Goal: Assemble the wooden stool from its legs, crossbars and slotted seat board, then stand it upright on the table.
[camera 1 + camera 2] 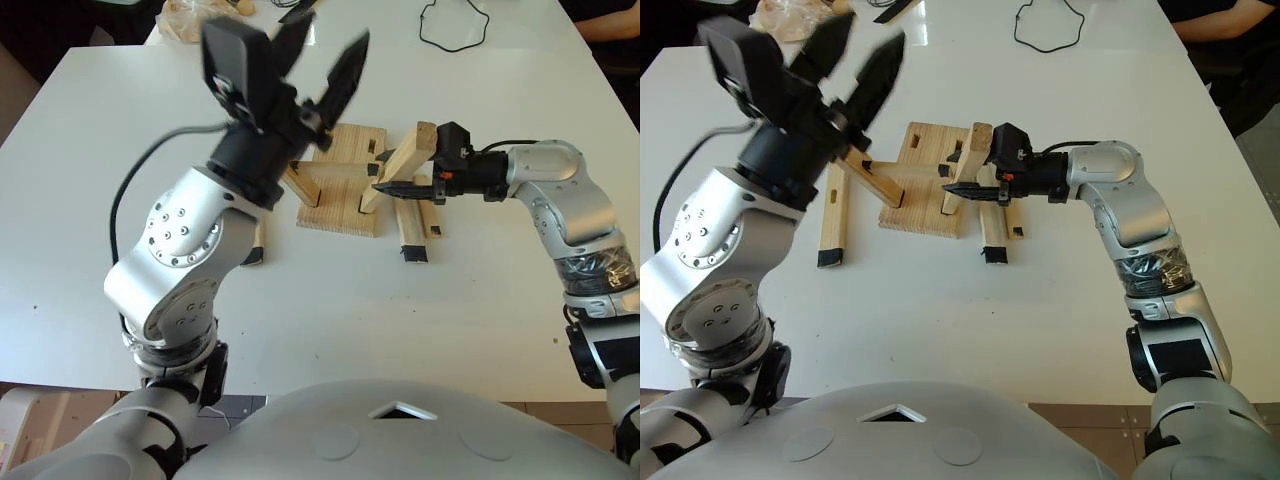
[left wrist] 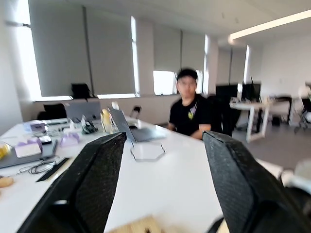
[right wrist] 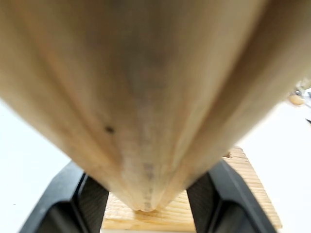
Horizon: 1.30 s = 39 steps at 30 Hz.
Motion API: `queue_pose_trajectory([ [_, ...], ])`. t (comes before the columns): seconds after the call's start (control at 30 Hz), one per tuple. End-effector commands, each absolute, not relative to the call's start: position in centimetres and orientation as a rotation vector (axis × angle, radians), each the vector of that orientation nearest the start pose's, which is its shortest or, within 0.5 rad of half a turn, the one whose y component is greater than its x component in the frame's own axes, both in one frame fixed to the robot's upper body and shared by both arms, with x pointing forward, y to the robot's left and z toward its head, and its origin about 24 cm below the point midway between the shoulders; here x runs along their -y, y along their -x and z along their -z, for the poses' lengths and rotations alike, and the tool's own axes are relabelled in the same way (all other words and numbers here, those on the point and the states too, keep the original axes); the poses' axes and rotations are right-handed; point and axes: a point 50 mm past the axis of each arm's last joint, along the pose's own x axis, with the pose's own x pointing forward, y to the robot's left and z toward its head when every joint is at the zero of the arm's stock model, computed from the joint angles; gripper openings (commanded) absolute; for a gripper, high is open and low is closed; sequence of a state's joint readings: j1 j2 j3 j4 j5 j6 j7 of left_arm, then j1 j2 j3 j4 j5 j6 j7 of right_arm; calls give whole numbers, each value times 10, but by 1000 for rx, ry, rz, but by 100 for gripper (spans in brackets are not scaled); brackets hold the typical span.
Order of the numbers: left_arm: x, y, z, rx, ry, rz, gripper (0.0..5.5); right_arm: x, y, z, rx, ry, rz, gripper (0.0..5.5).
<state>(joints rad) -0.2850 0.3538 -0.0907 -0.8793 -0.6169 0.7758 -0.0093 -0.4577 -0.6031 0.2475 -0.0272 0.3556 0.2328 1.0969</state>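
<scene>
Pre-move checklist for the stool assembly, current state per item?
1. Right gripper shut on the leg: ok.
2. Held leg's lower end over the seat board: ok.
3. That end seated in a slot: cannot tell.
4. Left gripper open, raised off the board: ok.
5. Second leg fully seated in the board: cannot tell.
6. All parts fitted: not ok, three loose pieces lie on the table beside the board.

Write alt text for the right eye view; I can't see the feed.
The right hand grips a tilted wooden leg standing on the slotted seat board on the white table. The left hand is raised, open and empty. Three loose wooden bars lie beside the board.
</scene>
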Motion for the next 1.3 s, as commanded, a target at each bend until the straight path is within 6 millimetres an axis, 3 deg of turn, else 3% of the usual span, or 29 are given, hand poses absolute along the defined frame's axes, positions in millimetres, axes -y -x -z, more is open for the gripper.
queue_pose_trajectory([
  [0.03, -106, -220, -190, 160, -140, 634, 292, 142, -281, -113, -192, 400, -1313, 200],
  [0.43, -90, -236, -137, 30, -391, 637, 292, 135, -287, -112, -240, 354, -1350, 200],
  [0.73, -86, -237, -118, -21, -393, 605, 292, 118, -295, -121, -321, 332, -1439, 200],
  [0.9, -87, -236, -109, -37, -394, 585, 292, 108, -303, -116, -378, 383, -1438, 200],
  [1.0, -94, -246, -138, 118, -307, 459, 292, 112, -306, -104, -432, 417, -1403, 200],
  [1.13, -116, -248, -248, 569, 47, 270, 292, 125, -306, -100, -454, 377, -1364, 200],
  [1.2, -129, -243, -286, 709, 205, 241, 292, 128, -305, -99, -453, 366, -1362, 200],
  [1.3, -163, -240, -311, 790, 293, 131, 292, 130, -303, -96, -455, 357, -1360, 200],
])
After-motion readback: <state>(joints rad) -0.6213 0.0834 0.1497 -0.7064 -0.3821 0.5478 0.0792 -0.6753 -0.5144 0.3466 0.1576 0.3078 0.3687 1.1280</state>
